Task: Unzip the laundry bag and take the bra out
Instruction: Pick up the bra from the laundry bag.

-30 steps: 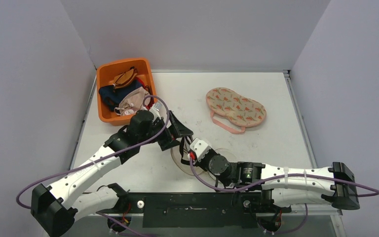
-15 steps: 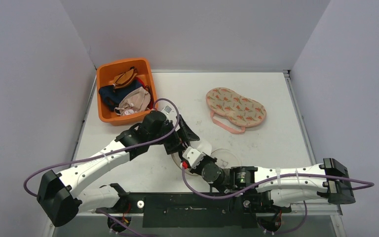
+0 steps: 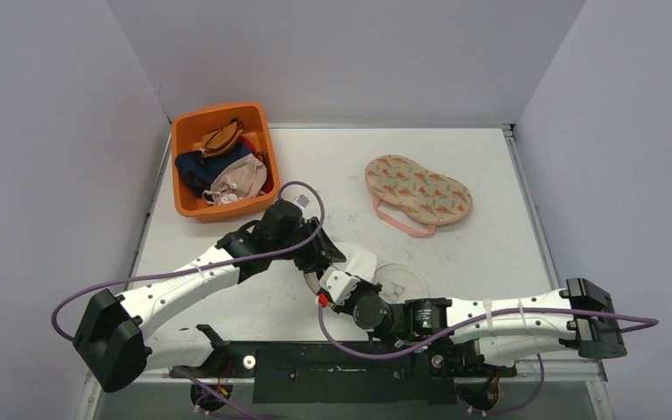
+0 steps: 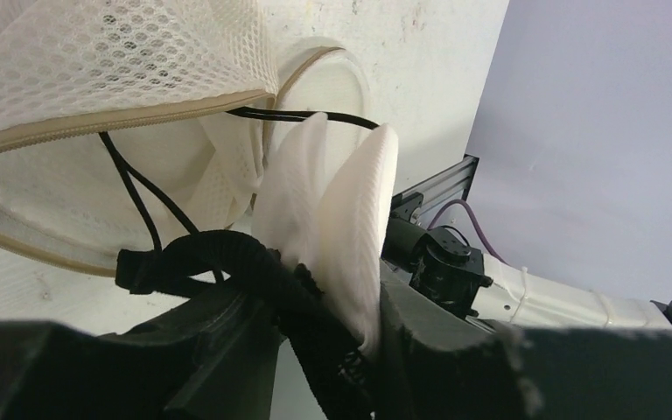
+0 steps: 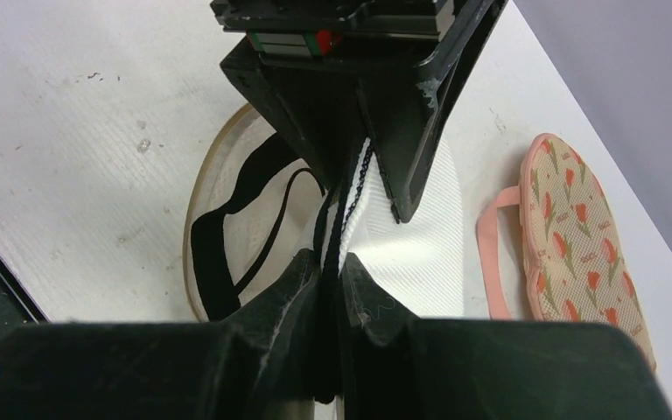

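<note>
The right jaws are pinched together on the black trim of the bra point(image 4: 350, 210). Just beyond, the left jaws are closing on its white cups. Its straps trail into the unzipped laundry bag point(image 4: 114, 61) on the bench point(image 3: 490, 254).

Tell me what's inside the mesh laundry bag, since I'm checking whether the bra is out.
Black straps trail inside the open bag; the white cups are outside, in the closing left claw. Mesh hides the rest.
</note>
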Action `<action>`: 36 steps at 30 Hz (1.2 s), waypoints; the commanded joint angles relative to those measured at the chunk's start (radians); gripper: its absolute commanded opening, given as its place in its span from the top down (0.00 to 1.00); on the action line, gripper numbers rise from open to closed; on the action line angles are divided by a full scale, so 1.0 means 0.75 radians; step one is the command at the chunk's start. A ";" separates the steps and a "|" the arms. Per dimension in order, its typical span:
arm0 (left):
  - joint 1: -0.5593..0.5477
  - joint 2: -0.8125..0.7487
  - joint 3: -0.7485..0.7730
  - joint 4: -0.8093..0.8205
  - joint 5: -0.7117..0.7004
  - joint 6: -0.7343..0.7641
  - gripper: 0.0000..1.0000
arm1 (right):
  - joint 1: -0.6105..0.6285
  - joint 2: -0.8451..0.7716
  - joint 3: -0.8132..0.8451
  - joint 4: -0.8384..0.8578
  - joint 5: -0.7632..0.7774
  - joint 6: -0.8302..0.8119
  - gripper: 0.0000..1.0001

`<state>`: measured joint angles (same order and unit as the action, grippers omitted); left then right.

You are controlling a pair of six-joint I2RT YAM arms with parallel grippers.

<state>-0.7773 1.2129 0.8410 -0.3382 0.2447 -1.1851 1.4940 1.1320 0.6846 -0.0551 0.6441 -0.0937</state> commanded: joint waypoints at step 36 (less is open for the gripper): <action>0.455 -0.602 -0.577 1.051 0.330 0.044 0.87 | -1.178 -0.251 -0.096 0.681 -1.534 1.315 0.09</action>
<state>-0.4442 0.7746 0.4015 0.3367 0.4400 -1.1889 0.6430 0.9272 0.6331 0.2047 -0.3115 0.7410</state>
